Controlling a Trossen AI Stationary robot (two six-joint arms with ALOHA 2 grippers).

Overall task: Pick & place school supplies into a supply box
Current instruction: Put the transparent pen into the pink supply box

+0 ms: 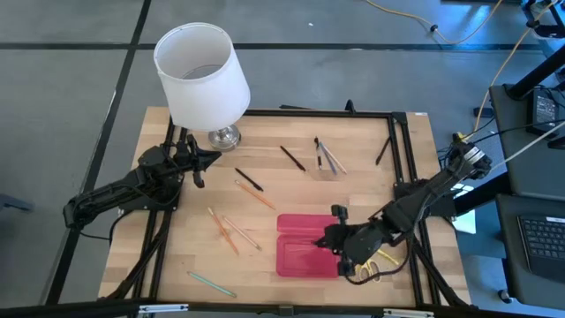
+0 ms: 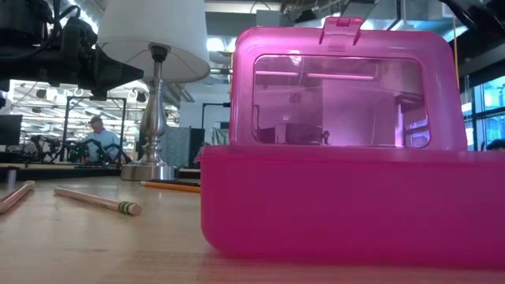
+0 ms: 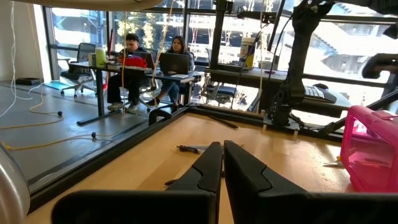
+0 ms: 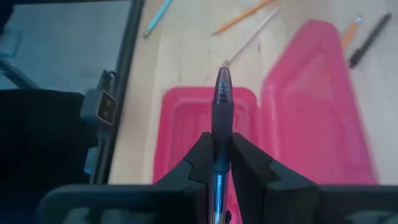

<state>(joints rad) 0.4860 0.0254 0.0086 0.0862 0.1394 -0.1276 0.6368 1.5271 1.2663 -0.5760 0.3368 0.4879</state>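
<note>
The pink supply box (image 1: 307,256) lies open near the table's near edge, its lid (image 2: 347,87) standing up behind the tray. My right gripper (image 1: 330,238) hovers over the tray's right end, shut on a dark-gripped pen (image 4: 222,93). My left gripper (image 1: 208,162) waits, shut and empty, beside the lamp base. Loose on the wood lie black pens (image 1: 293,157) (image 1: 249,179), grey pens (image 1: 328,159), an orange pencil (image 1: 258,196), more pencils (image 1: 231,231) and a teal one (image 1: 212,283). Yellow-handled scissors (image 1: 383,260) lie under my right arm. My right gripper pinches the pen between its two fingers at the dark grip section (image 4: 221,127). The pen lies along the fingers, and its tip (image 4: 222,73) sticks out past them. It is lifted clear, over the box's open tray (image 4: 186,118).
A white-shaded lamp (image 1: 201,75) stands at the table's far left corner, close to my left gripper. A black frame rail (image 1: 402,168) runs along the right side. Another black pen (image 1: 382,152) lies by it. People sit at desks (image 3: 149,62) beyond the table.
</note>
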